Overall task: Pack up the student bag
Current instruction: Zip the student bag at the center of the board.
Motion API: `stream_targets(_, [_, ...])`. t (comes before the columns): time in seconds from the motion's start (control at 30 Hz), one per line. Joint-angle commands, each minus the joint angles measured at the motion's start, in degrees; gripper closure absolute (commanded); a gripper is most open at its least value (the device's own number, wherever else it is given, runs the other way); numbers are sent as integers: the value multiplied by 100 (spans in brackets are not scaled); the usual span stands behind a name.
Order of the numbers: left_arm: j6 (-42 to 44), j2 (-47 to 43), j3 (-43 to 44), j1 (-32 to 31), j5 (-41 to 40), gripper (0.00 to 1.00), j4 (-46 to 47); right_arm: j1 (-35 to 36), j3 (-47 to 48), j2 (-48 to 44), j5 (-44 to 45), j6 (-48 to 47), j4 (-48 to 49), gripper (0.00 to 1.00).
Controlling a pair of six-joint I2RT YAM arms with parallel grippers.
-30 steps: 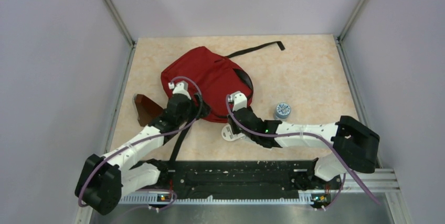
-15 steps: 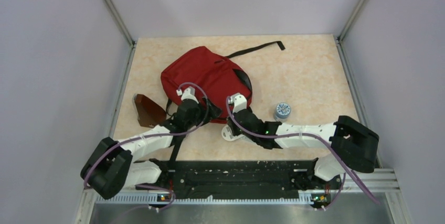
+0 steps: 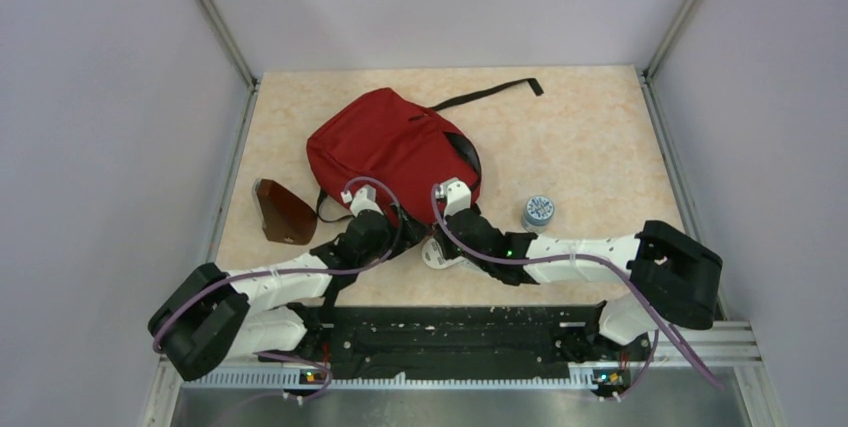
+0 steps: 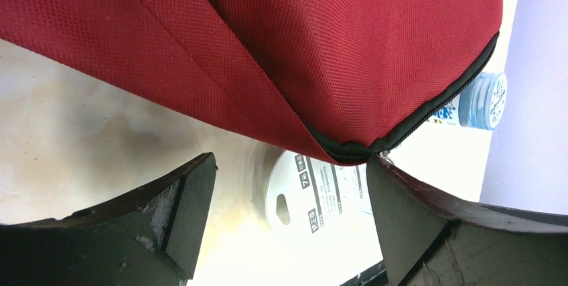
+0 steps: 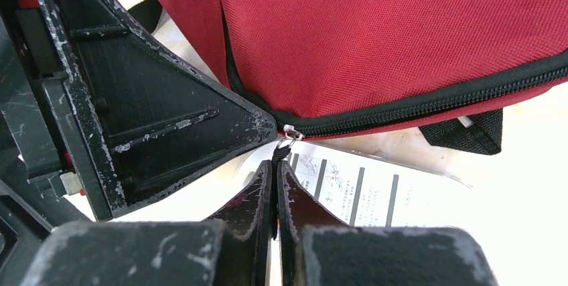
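The student bag is a red backpack lying flat mid-table, with its black zipper running along the near edge. My right gripper is shut on the zipper pull at the bag's near corner; it shows in the right wrist view. My left gripper is open and empty, its jaws wide apart on either side of that same corner. One left finger tip rests right beside the zipper slider.
A flat white printed packet lies under the bag's near corner and shows in the left wrist view. A small blue-capped round container stands to the right. A brown triangular pouch lies left. A black strap trails behind the bag.
My left arm has moved off the bag's left side, rightward and nearer, to the bag's near corner beside the right gripper. The right arm has stayed put.
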Motion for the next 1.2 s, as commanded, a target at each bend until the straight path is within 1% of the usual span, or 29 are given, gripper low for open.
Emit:
stream_targets(0.0, [-36, -1, 99, -33, -441, 13, 379, -5, 3, -100, -43, -47, 277, 100])
stream_targets(0.2, [14, 73, 218, -30, -801, 13, 531, -3, -58, -150, -34, -57, 273, 100])
stream_targets(0.3, [-8, 165, 240, -30, -1018, 20, 530, -4, -86, -161, -41, -41, 295, 100])
stream_targets(0.43, [32, 325, 306, -31, -1084, 39, 593, 2, -96, -144, -51, -51, 301, 100])
stream_targets(0.5, [84, 400, 345, -35, -1126, 52, 596, -1, -96, -130, -44, -65, 299, 100])
stream_targets(0.57, [137, 425, 369, -24, -1196, 68, 554, -4, -93, -135, 10, -88, 279, 100])
stream_targets(0.6, [168, 406, 367, -22, -1230, 80, 529, -5, -89, -128, 82, -115, 250, 100])
stream_targets(0.67, [260, 313, 359, -22, -1315, 98, 409, -4, -32, -89, 404, -190, 101, 100])
stream_targets(0.7, [306, 244, 351, -22, -1360, 100, 322, 1, 23, -46, 647, -224, -41, 100])
stream_targets(0.8, [498, -79, 299, -13, -1475, 100, -11, -42, 172, 125, 1426, -382, -402, 100])
stream_targets(0.87, [628, -303, 237, 2, -1502, 100, -236, -214, 274, 196, 1626, -399, -625, 100])
stream_targets(0.93, [760, -568, 195, 49, -1475, 100, -609, -455, 316, 177, 1605, -420, -727, 100])
stream_targets(1.07, [993, -1047, 145, 122, -1539, 100, -1391, -944, 373, 7, 1507, -644, -602, 100])
stream_targets(1.17, [1129, -1463, 139, 159, -1627, 100, -2074, -1516, 511, 22, 1101, -793, -469, 100])
